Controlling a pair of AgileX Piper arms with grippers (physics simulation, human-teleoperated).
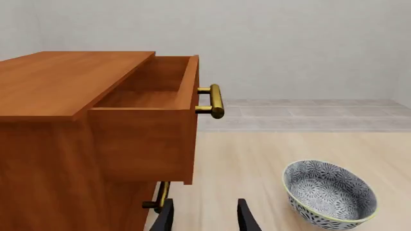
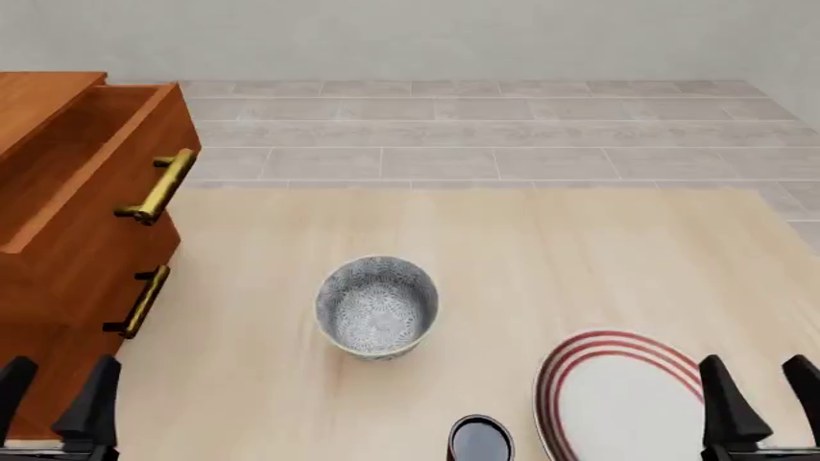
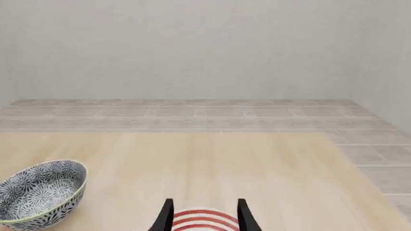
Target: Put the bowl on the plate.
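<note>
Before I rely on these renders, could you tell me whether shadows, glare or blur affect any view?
Front view: even flat light, only a faint soft shadow under the bowl; the dark cup shows a small glossy highlight. Left wrist view: sharp; the brass handle on the open drawer glints mildly. Right wrist view: sharp, no glare; the plate is cropped between the fingers.

Bowl [image 2: 376, 305] grey/white floral; plate [image 2: 615, 399] white w/ red rings; cabinet [image 2: 64, 221] orange-brown.

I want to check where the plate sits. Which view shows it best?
The front view: most of the plate shows, near the right gripper, though the picture's edge cuts it. The right wrist view catches only a sliver of red rings; the left wrist view shows none.
</note>
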